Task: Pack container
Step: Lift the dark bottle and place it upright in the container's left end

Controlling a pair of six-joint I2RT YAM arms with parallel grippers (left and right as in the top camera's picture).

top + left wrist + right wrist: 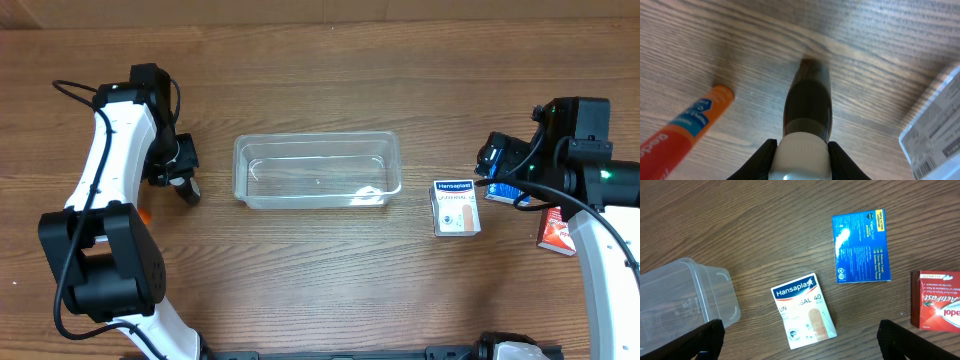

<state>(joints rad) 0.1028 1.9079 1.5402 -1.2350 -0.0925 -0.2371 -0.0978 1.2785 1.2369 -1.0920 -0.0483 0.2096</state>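
Note:
The clear plastic container (318, 170) stands empty at the table's middle; one corner shows in the right wrist view (675, 305). My left gripper (183, 186) is left of it, shut on a dark bottle with a white cap (807, 107), gripping the cap (801, 155). An orange tube (687, 125) lies on the table beside the bottle. My right gripper (800, 340) is open and empty, above a white Hansaplast plaster box (455, 207), which also shows in the right wrist view (802, 310).
A blue box (861, 246) lies beyond the plaster box and sits under the right arm in the overhead view (505, 190). A red box (553, 232) lies at the far right, also in the right wrist view (937, 300).

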